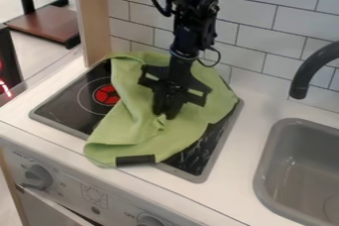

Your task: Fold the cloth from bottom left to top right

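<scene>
Camera view: the green cloth [136,126] lies rumpled on the cooktop [66,102], overlapping its front edge onto the desk [253,121]. The claw [166,115] is at the cloth's puckered middle; I cannot tell whether it is spread or closed. I judge the fabric light, limp and low-risk. I recommend gripping the lower-left corner, left of the dark tab [136,160].

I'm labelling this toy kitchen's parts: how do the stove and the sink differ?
The stove is mostly black, the sink grey. The stove is a flat top, while the sink is a sunken basin. The cloth covers much of the stove, but none of the sink. Both have rounded corners and are set into the white counter.
</scene>
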Controlling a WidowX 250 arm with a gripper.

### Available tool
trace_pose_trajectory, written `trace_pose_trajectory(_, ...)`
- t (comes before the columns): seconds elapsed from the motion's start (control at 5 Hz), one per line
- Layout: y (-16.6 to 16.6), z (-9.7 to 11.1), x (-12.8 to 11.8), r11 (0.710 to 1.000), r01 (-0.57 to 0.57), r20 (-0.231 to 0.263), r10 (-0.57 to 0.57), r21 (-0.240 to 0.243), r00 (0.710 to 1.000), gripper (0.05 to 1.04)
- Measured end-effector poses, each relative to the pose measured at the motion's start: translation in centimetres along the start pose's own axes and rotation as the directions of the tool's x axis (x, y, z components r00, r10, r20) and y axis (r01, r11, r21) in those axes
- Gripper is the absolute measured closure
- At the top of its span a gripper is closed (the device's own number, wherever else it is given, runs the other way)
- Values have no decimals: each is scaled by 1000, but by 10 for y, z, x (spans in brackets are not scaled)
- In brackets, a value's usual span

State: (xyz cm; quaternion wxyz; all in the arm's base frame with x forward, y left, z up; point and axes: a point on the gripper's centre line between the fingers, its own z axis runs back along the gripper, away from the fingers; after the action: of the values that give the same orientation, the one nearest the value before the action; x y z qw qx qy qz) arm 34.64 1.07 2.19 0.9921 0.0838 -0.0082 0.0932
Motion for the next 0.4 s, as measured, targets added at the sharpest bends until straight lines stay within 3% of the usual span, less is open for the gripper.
trace_pose_trajectory(0.4,4,12,4,999,38,-39,-39,-10,999,109)
